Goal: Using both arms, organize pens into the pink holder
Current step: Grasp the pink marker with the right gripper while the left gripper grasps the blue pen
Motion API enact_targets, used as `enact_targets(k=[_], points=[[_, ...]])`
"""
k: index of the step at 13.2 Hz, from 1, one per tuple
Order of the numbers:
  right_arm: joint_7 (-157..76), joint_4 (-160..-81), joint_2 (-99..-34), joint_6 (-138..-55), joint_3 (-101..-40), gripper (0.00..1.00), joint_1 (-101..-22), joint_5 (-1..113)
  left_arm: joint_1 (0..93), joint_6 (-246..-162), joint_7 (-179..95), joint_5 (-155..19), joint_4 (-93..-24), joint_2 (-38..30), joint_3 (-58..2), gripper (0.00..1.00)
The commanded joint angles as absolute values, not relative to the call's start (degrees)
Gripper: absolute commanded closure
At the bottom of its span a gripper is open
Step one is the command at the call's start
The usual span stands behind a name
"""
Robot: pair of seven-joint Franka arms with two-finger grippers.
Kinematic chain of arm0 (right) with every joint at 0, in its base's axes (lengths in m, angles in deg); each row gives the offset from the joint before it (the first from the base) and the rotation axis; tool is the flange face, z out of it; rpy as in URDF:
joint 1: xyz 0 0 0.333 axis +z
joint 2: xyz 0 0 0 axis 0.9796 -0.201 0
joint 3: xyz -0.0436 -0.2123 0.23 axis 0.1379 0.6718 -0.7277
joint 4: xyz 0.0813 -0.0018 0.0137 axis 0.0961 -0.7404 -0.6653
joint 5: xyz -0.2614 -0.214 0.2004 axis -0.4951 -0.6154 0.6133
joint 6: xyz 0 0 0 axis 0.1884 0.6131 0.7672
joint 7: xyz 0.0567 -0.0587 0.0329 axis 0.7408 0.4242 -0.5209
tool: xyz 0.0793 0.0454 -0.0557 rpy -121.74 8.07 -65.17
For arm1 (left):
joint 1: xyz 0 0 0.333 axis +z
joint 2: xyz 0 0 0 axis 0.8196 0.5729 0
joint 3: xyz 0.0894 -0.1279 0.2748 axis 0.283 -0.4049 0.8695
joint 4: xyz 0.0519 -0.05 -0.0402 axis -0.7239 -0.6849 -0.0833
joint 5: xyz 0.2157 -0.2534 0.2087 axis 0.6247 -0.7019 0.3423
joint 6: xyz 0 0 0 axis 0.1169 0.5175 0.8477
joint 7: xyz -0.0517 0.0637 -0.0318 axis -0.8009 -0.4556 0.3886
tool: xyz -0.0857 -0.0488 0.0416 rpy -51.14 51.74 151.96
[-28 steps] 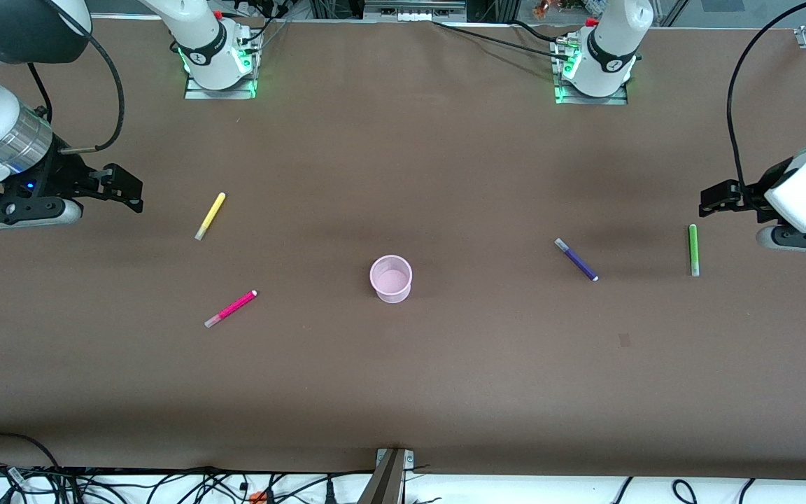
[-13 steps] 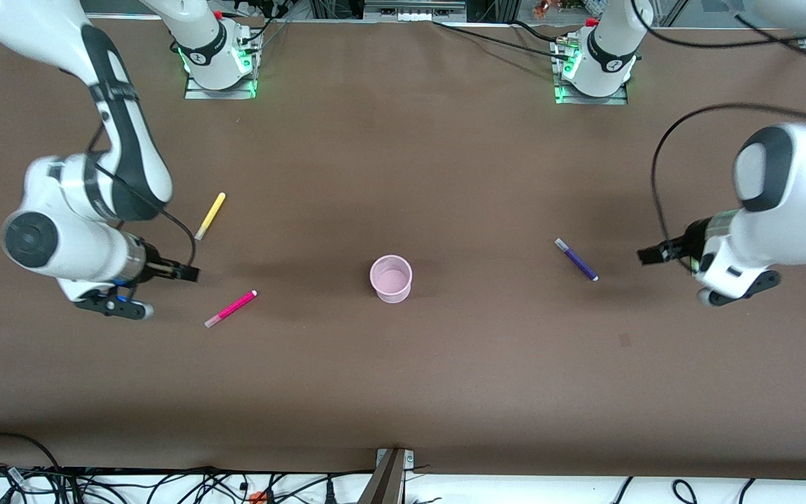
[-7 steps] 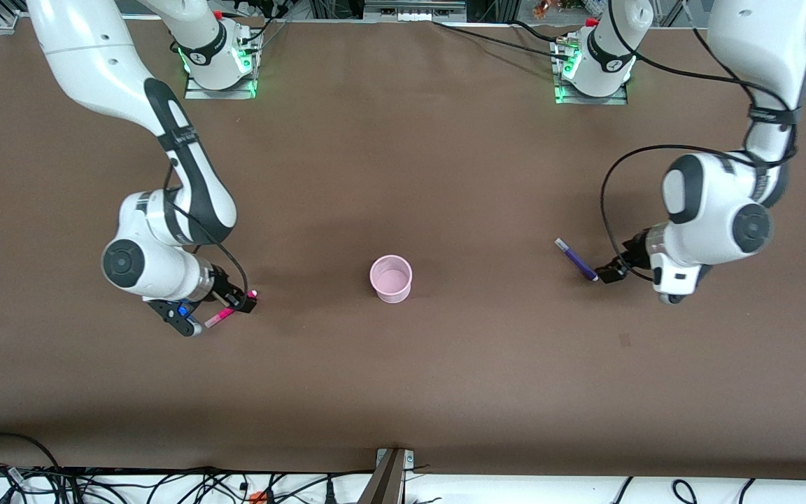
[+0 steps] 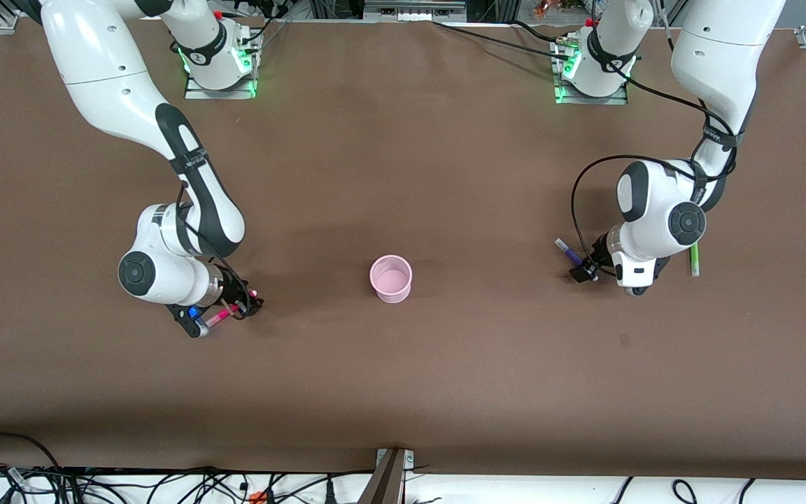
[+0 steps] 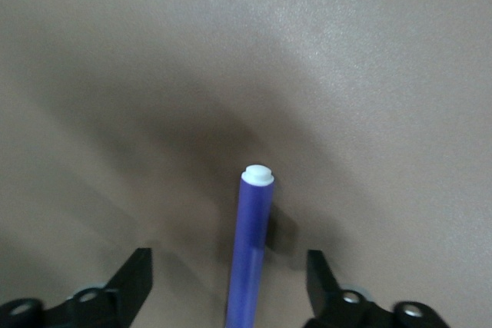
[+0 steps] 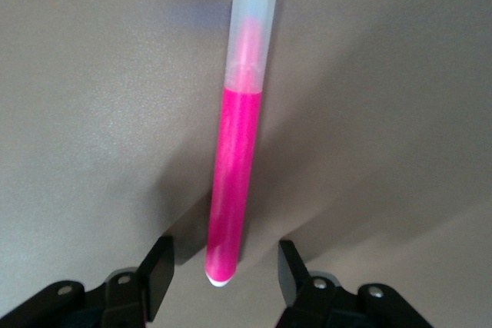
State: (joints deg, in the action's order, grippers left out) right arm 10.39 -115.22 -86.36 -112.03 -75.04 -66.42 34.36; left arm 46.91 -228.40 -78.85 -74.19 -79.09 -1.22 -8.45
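Both of your arms have come down from the table's two ends since the earlier frames: the right end effector (image 4: 242, 306) now sits low over the pink pen (image 4: 217, 318) with its fingers (image 6: 157, 270) spread wide on either side of it, and the left end effector (image 4: 583, 273) straddles the purple pen (image 4: 566, 249) the same way, fingers (image 5: 137, 278) wide apart and not yet closed. You'll see the pink cup (image 4: 391, 278) standing upright mid-table between the two, well apart from both, while the green pen (image 4: 693, 259) lies near the left arm's end, partly hidden by that arm.
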Motion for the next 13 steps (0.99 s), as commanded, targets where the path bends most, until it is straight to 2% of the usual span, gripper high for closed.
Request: enact_targets(k=[1,2,3,5,7,10,11,13], points=[[10.2,-114.1,-87.2,-112.3,-75.1,0.52,-66.8,35.1,46.6,-228.9,-77.9,-75.3,-77.9,0.0,-8.3,0.33],[10.2,-114.1,-87.2,-112.3,-75.1,0.57,-66.9,35.1,46.6,-228.9,-77.8,-75.3,-77.4,0.3,-8.3,0.47],[10.2,-114.1,-87.2,-112.2,-75.1,0.63,-66.9,35.1,46.6,-228.9,-77.8,-75.3,-77.2,0.5,-8.3,0.56],[10.1,-114.1,-87.2,-112.2,-75.1,0.67,-66.9,35.1,46.6,-228.8,-77.7,-74.9,-76.7,0.6,-8.3,0.83],[10.1,-114.1,-87.1,-112.2,-75.1,0.77,-66.9,35.1,46.6,-228.5,-77.5,-74.8,-76.7,0.6,-8.3,1.00],[8.9,-113.5,-86.9,-111.7,-75.2,0.97,-66.7,35.2,46.7,-228.2,-76.8,-74.8,-76.5,0.2,-8.3,1.00],[8.9,-113.5,-86.8,-111.7,-75.2,1.00,-66.5,35.2,46.7,-228.2,-76.9,-74.8,-76.3,-0.1,-8.3,1.00],[9.0,-113.2,-86.5,-111.0,-75.6,1.00,-66.1,35.4,46.8,-227.5,-77.0,-74.8,-75.6,-0.2,-8.3,1.00]])
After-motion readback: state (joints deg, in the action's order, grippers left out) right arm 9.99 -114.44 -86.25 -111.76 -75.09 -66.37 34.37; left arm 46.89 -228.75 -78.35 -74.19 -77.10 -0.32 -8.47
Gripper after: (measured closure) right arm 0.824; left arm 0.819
